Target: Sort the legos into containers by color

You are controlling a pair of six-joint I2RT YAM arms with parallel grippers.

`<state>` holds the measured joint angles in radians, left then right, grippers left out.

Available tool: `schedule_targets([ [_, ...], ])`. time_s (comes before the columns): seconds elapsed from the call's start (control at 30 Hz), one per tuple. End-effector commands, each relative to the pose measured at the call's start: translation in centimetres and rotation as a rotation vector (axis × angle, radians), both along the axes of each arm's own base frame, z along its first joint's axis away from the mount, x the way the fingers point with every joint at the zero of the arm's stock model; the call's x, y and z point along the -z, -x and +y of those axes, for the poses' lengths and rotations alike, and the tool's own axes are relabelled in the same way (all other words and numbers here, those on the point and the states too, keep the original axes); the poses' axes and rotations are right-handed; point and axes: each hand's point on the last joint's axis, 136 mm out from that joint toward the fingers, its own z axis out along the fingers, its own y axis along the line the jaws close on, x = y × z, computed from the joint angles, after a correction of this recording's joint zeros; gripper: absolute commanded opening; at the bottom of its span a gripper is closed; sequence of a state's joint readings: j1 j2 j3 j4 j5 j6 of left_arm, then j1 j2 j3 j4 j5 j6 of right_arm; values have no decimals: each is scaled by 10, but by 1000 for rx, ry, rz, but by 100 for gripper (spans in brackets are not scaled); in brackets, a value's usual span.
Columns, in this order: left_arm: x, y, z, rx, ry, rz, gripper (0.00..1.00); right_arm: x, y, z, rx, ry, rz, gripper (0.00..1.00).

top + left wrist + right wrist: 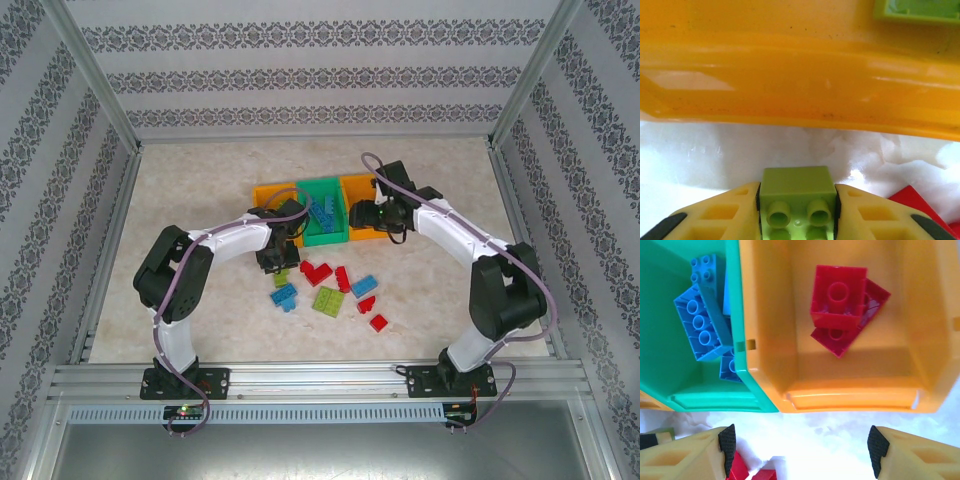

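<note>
1. Top external: the containers stand in a row mid-table: left orange bin, green bin, right orange bin. The left end effector is low just in front of the left orange bin, at the left edge of the loose legos. The right end effector is at the near rim of the right orange bin.
2. Left wrist: the left end effector is clamped on a light green brick, studs up, squeezed between both fingers. The left orange bin's wall lies just beyond. A red brick lies to the right.
3. Right wrist: the right end effector has its jaws apart, gripping nothing. The right orange bin, just ahead, holds red bricks. The green bin beside it holds blue bricks.
</note>
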<state>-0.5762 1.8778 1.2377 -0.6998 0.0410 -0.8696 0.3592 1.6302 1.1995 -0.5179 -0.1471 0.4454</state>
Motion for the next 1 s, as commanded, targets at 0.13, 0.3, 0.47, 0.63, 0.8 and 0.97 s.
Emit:
schedule_targets([
  [0.13,-29,6,8,24,-64,-20,33,-15,4,-22,43,-15,-54,74],
  [0.3,-71,-5,8,47,-58,-108,33,-11,17,-26,45,-13,-47,74],
  [0.47,-97,-28,5,99,-76,-157,35,7,42,-25,13,28,-40,73],
  [0.63,-104,-68,18,88,-85,-192,35,23,71,-19,-49,90,-18,74],
  [0.8,-98,-104,33,82,-112,-189,36,30,87,-12,-52,74,-6,74],
  [0.97,-89,-127,46,50,-118,-195,41,33,97,13,-108,67,-1,73],
])
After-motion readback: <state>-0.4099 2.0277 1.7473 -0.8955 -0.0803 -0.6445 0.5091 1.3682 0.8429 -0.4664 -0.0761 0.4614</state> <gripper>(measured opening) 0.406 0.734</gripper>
